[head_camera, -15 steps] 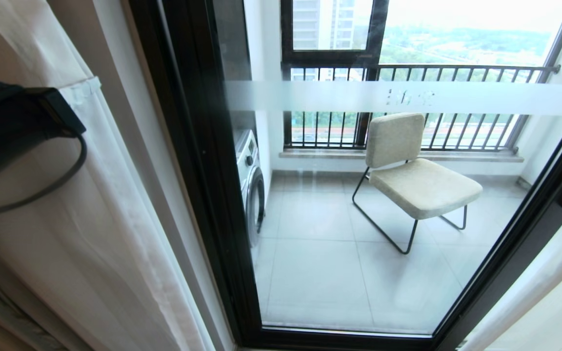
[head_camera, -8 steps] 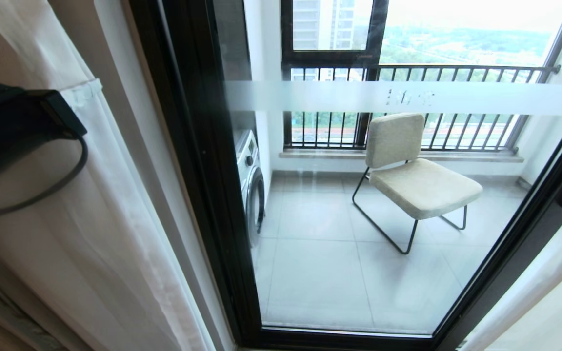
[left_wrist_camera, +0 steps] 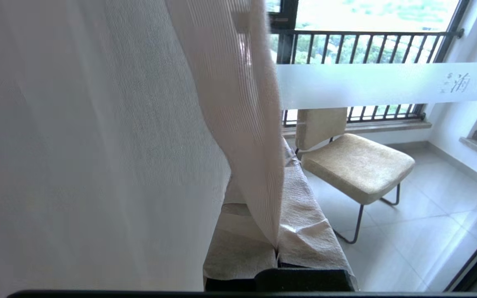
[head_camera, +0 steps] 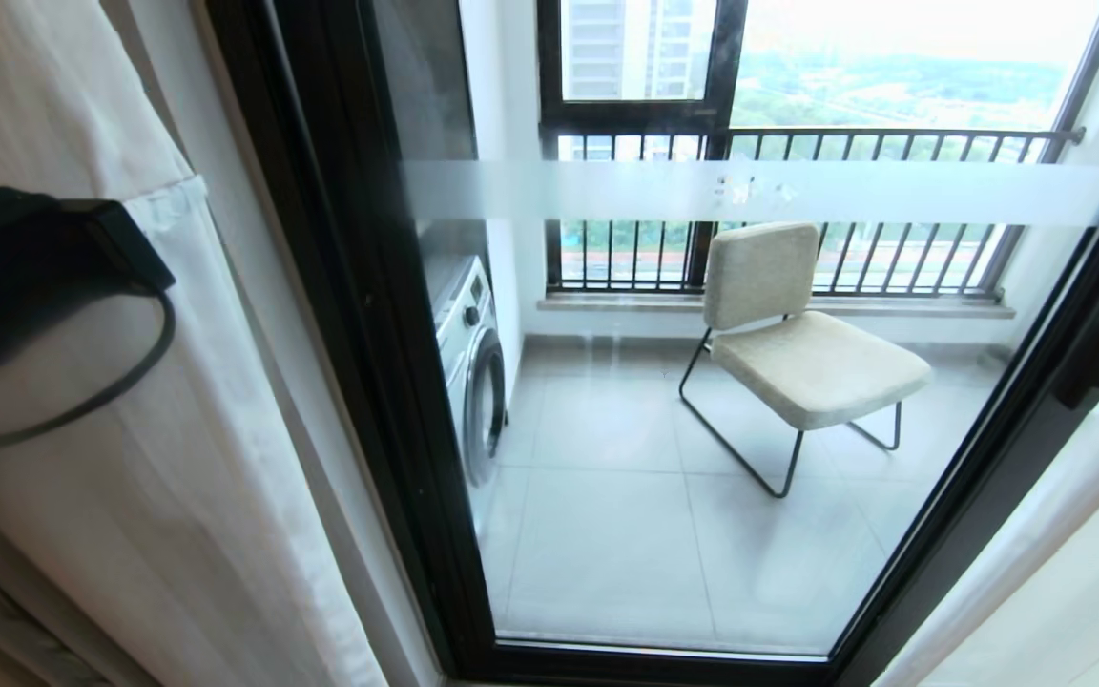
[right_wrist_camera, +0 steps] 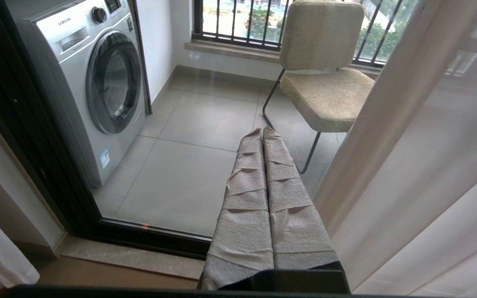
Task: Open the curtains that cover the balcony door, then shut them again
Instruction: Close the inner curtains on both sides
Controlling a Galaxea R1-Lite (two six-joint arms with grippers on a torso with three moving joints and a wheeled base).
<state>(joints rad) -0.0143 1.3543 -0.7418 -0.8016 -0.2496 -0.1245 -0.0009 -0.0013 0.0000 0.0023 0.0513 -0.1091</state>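
The left gripper (left_wrist_camera: pixel 278 248) is pinched tight on the edge of the thin white sheer (left_wrist_camera: pixel 230 124), part of the curtains. The cloth runs down right into the crack between its two wrapped fingers (left_wrist_camera: pixel 304 231). It holds the edge like this so it can drag the sheer along. The left arm shows as a black block with a looping cable at the left edge of the head view, pushed up against the sheer (head_camera: pixel 177 401).

The right gripper (right_wrist_camera: pixel 263 134) has its fingers pressed together with nothing between them. It points down at the bottom of the balcony door (right_wrist_camera: pixel 147 240) and looks parked. Another white sheer (right_wrist_camera: pixel 408 145) hangs just beside it.

Next comes the balcony door (head_camera: pixel 378 382), with its thick black frame. The glass is bare in the middle, so the curtains look open now, and closing them is likely the part left to do.

Just behind the glass sits a washing machine (head_camera: pixel 473 372), and a chair (head_camera: pixel 798 353) is farther back, near the black railing (head_camera: pixel 798 143).
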